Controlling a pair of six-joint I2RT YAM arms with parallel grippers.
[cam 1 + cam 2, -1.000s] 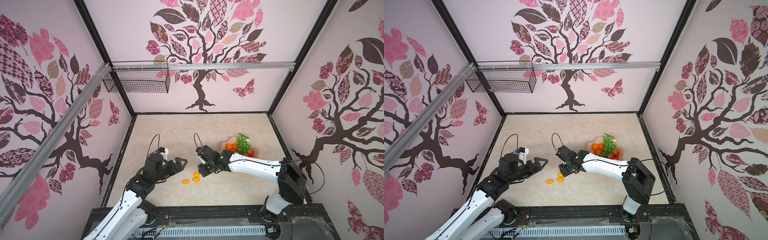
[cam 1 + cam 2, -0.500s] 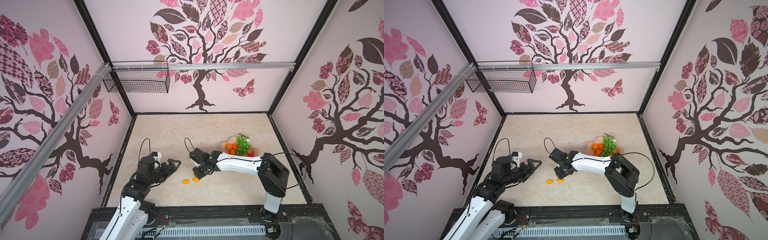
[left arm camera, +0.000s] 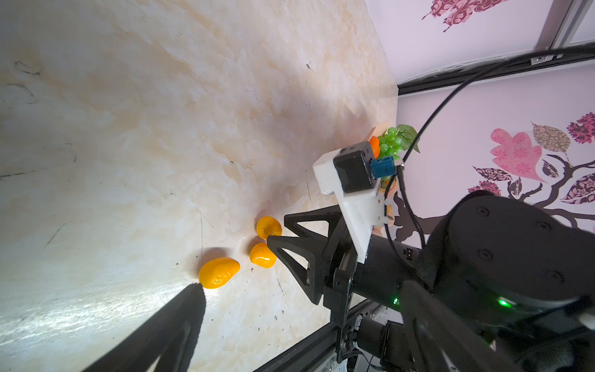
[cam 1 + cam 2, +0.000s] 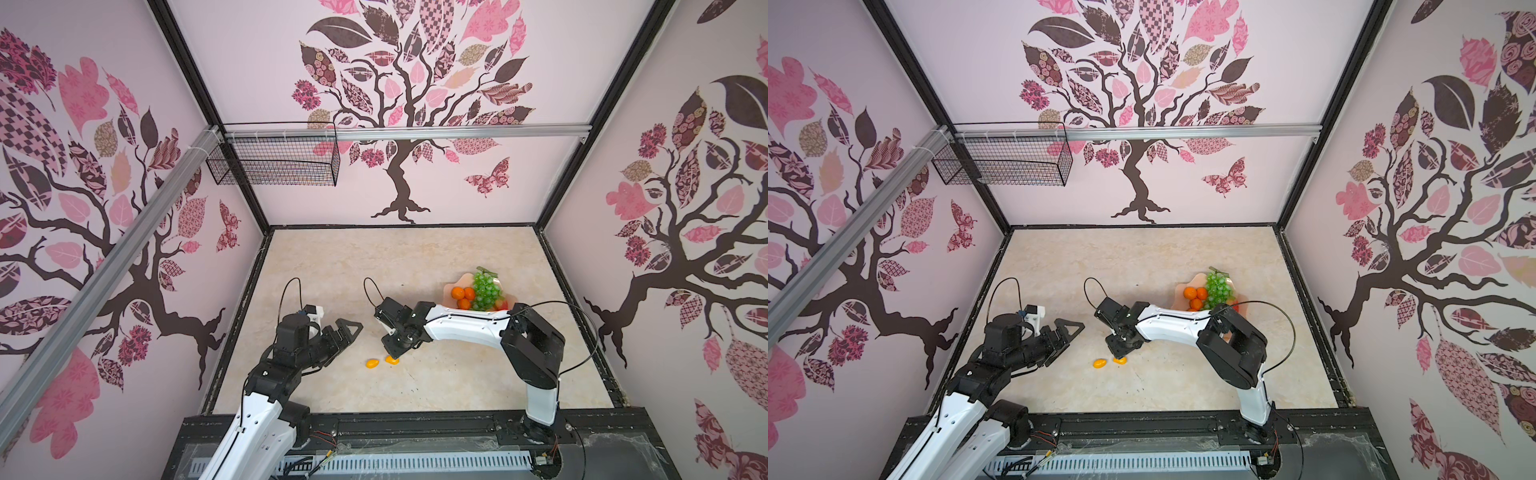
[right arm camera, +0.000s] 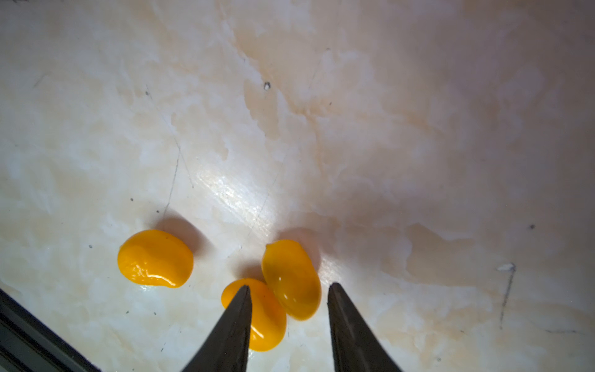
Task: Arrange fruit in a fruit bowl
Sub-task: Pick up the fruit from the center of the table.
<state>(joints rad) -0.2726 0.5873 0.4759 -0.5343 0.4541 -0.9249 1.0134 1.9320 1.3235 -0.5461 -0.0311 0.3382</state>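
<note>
Right gripper [image 5: 289,285] low over marble tabletop [image 4: 415,257], jaws apart, straddling 1 yellow-orange oval [image 5: 291,302]. 2 more ovals [image 5: 155,257] lie alongside. Left gripper [image 4: 344,334] hovers near, jaws apart. Fruit bowl [image 4: 448,291] well apart, holding tangerines [image 4: 458,293] and grape bunch [image 4: 486,291].

No lettering, number, brand or sign could be read in any view. The wall decals [image 4: 399,104] carried only trees, leaves and butterflies, with no words on them. In the left wrist view, the black camera module [image 3: 354,169] bore a few tiny pale marks along its edge, which were too small to make out.
</note>
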